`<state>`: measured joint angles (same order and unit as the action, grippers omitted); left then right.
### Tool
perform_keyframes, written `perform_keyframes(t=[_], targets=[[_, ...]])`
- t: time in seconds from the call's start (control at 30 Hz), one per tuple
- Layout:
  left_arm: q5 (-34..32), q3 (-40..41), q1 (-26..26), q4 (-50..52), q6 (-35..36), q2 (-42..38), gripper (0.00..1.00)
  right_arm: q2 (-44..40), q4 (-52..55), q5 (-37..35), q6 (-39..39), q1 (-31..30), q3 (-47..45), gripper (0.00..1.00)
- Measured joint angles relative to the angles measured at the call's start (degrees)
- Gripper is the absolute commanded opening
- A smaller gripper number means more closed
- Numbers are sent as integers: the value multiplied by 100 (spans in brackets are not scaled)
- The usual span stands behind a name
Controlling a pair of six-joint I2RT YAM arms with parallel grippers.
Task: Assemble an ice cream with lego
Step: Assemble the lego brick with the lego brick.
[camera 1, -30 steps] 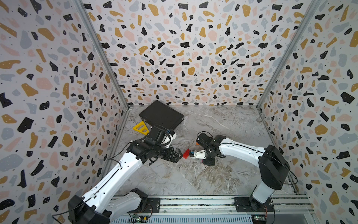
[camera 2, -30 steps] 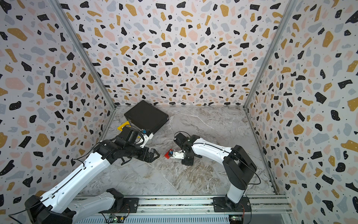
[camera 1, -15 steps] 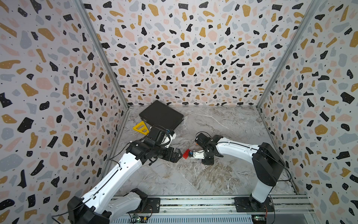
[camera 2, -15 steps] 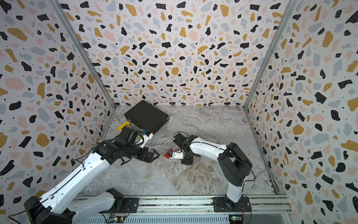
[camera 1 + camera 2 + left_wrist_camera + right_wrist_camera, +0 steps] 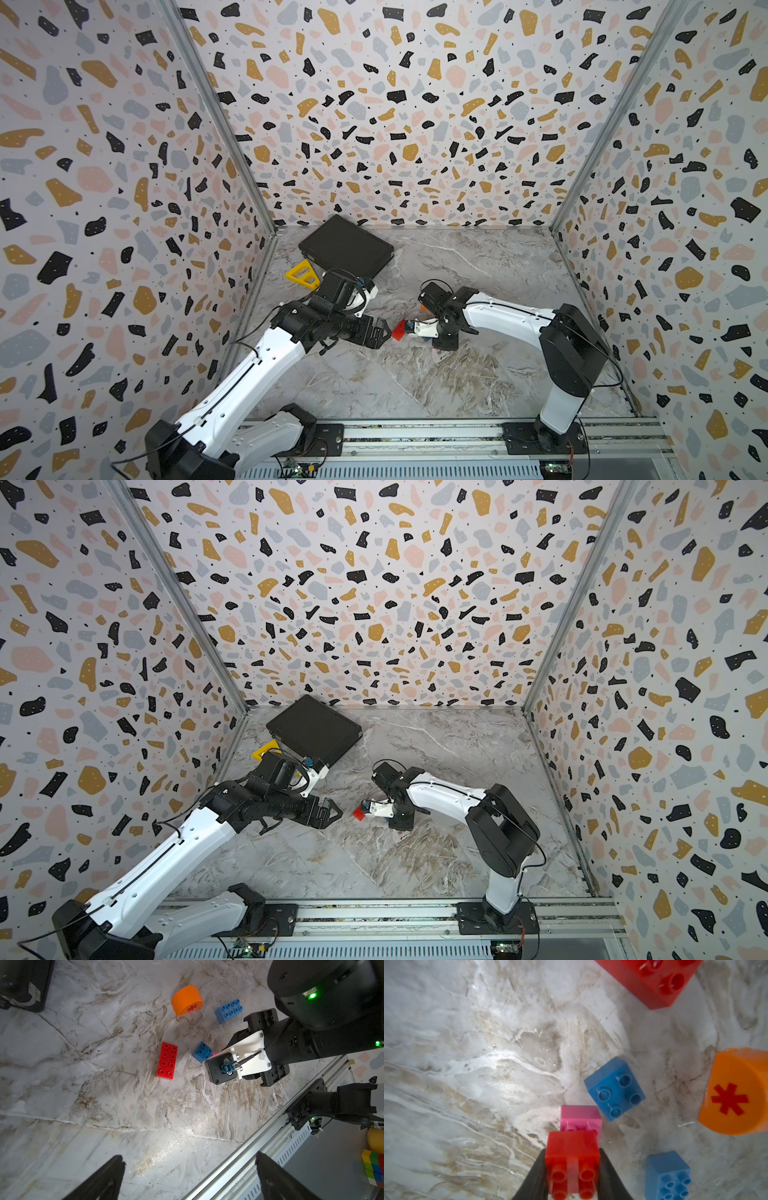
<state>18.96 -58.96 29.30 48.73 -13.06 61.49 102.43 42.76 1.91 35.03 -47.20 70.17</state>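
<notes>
Right tool point(image 5: 572, 1167) grips red square point(image 5: 571, 1147), studs up.

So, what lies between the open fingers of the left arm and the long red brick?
Nothing. In the left wrist view, only bare marble floor separates the left fingers from the long red brick.

Marble-look desk point(image 5: 104, 1105): smooth, low sheen, scuffed brown. Glossy moulded plastic: long red brick point(image 5: 166, 1060), orange dome point(image 5: 187, 1000), small blue brick point(image 5: 614, 1088). Matt: black case point(image 5: 347, 245) at desk's 11 o'clock; yellow triangular frame point(image 5: 302, 274), plastic. At 6 o'clock, rail point(image 5: 415, 434): ribbed bare metal.
</notes>
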Motion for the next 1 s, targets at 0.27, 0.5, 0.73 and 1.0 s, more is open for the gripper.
perform_keyframes(t=[0.27,0.5,0.73,1.0], targets=[[2,0,0,2,2,0,100,42,-66,-4,2,22,42,17],[4,0,0,0,2,0,99,59,-85,-9,2,33,42,17],[9,0,-2,0,2,0,100,142,-87,-15,9,48,87,16],[50,11,-2,0,2,0,100,201,-61,-15,22,59,146,16]])
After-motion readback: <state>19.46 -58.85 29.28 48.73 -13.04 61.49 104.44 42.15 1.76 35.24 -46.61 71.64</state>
